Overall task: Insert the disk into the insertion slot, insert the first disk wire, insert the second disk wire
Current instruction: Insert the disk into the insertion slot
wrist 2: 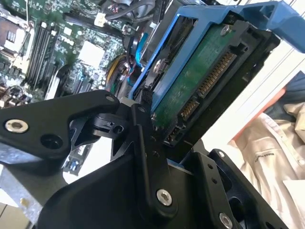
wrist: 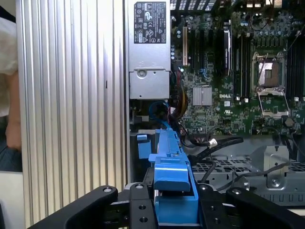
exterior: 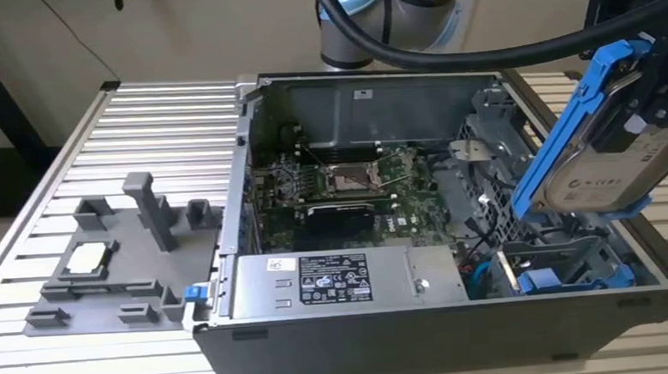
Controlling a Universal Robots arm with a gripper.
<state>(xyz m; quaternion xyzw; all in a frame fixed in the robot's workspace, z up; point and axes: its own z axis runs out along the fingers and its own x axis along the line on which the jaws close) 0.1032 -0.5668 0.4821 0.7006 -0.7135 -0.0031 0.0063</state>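
Observation:
My gripper (exterior: 648,106) is shut on the disk (exterior: 603,166), a silver-grey drive with a white label in a bright blue frame. I hold it tilted in the air over the open computer case's corner at the exterior view's right. Straight below it is the insertion slot (exterior: 557,259), a grey metal bay with blue tabs. In the second wrist view the black fingers (wrist 2: 143,138) clamp the disk (wrist 2: 200,81), whose green board and connector pins face the camera. The first wrist view looks along the disk's blue frame edge (wrist: 169,167) between the gripper (wrist: 174,206) fingers. Blue and red cables (exterior: 477,272) lie beside the slot.
The case (exterior: 234,244) stands on a ribbed aluminium table (exterior: 136,129). A silver power-supply box (exterior: 339,281) sits beside the slot, with the motherboard (exterior: 346,186) behind it. A grey fixture tray (exterior: 109,267) lies at the exterior view's left. A person's sleeve (wrist 2: 267,143) is close by.

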